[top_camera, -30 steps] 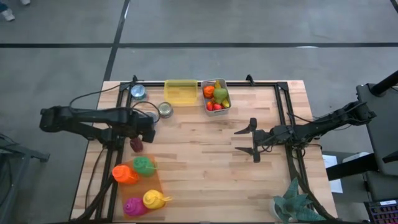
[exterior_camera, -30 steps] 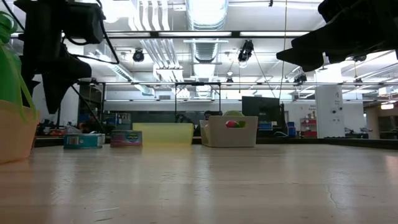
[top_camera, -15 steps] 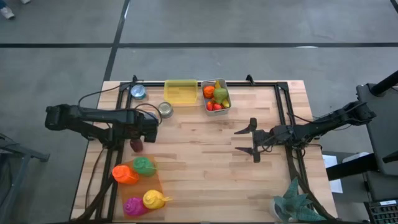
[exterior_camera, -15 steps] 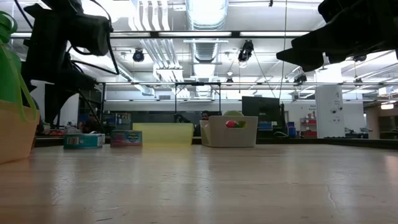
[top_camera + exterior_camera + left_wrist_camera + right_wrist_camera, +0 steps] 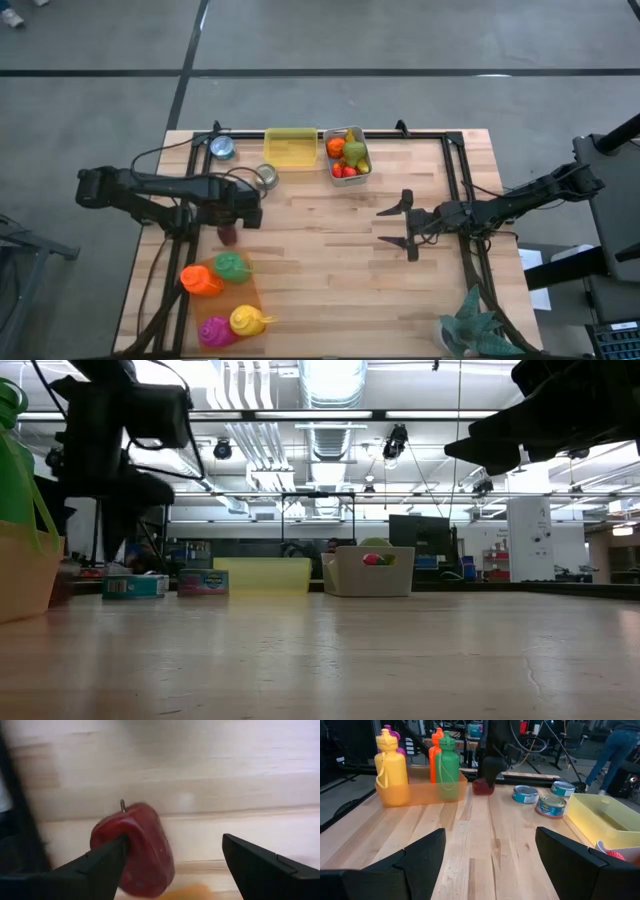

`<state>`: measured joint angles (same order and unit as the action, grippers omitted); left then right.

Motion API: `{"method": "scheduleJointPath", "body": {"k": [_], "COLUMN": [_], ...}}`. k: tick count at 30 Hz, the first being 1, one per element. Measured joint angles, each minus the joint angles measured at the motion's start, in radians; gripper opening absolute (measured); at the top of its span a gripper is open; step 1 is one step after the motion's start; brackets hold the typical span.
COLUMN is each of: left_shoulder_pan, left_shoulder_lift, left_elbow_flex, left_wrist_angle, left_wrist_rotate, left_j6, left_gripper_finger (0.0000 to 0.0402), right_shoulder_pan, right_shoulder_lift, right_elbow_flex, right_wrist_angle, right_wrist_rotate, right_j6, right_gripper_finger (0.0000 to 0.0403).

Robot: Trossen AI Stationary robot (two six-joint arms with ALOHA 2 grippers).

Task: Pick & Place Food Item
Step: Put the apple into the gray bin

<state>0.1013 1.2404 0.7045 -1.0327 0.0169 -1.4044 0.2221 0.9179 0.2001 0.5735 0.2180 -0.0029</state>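
Our left pincer (image 5: pixel 170 865) stands spread with one finger by a red apple (image 5: pixel 142 847) on the surface (image 5: pixel 320 250), just beside the orange tray (image 5: pixel 250 300), seemingly ready to grasp. Our right pincer (image 5: pixel 405 225) waits spread, well apart from that tray.

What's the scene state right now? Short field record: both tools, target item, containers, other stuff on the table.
left tool: open, over the table's left side, one finger against the red food item
right tool: open, hovering over the table's right-centre, holding nothing
red food item: dark red, stemmed, on the wooden table, not lifted
yellow bin: at the far edge, looks empty
grey bin: beside the yellow bin, holds fruit
cans: two seen from above, near the yellow bin
bottles: four in an orange tray, near-left corner
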Motion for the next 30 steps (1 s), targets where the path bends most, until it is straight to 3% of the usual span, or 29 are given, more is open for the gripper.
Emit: {"method": "scheduleJointPath", "body": {"k": [4, 11, 13, 19, 30], "left_shoulder_pan": [-0.002, -0.015, -0.016, -0.026, -0.094], "left_shoulder_lift": [0.002, 0.002, 0.002, 0.014, 0.165], "left_elbow_flex": [0.035, 0.078, 0.079, 0.075, 0.077], "left_wrist_angle": [0.140, 0.146, 0.127, 0.027, 0.092], "left_wrist_rotate": [-0.061, -0.133, -0.134, -0.129, -0.128], "left_j6": [0.146, 0.291, 0.284, 0.052, 0.156], "left_gripper_finger": [0.0324, 0.0324, 0.0324, 0.0324, 0.0324], "right_shoulder_pan": [0.000, 0.000, 0.000, 0.000, 0.000], "right_shoulder_lift": [0.000, 0.000, 0.000, 0.000, 0.000], "right_elbow_flex": [0.000, 0.000, 0.000, 0.000, 0.000], "right_wrist_angle": [0.000, 0.000, 0.000, 0.000, 0.000], "right_wrist_rotate": [0.000, 0.000, 0.000, 0.000, 0.000], "right_j6": [0.001, 0.000, 0.002, 0.002, 0.001], "right_gripper_finger": [0.0306, 0.0306, 0.0306, 0.0306, 0.0306]}}
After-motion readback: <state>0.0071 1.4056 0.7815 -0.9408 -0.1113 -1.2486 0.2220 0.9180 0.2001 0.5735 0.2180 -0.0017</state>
